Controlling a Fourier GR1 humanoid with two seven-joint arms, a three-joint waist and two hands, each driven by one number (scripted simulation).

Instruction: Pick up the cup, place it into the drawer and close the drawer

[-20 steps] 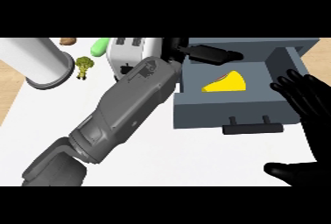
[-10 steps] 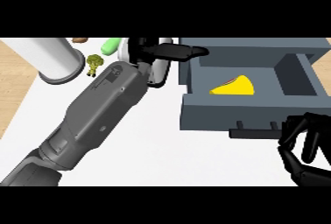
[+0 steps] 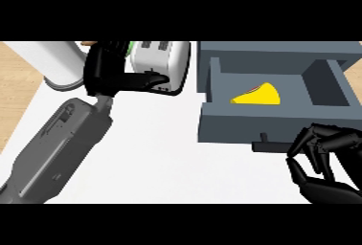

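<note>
A tall white cylinder with a grey base (image 3: 60, 64) stands at the upper left. My left hand (image 3: 106, 67) lies between it and the white toaster (image 3: 161, 62). Its fingers point away and its thumb sticks out toward the toaster, and I see nothing held in it. The grey drawer (image 3: 272, 122) stands open at the right with a yellow cup inside. My right hand (image 3: 325, 162) hovers just below the drawer's front, right of the small handle (image 3: 262, 143). Its fingers are curled and hold nothing.
A green object (image 3: 130, 45) peeks out behind my left hand. The white counter (image 3: 170, 162) ends at a wooden floor strip (image 3: 17, 95) on the left. My grey left forearm (image 3: 60, 148) crosses the counter's lower left.
My left hand has shifted left, away from the drawer and toward the white cylinder. My right hand came down from the drawer's right side to its front and curled its fingers.
</note>
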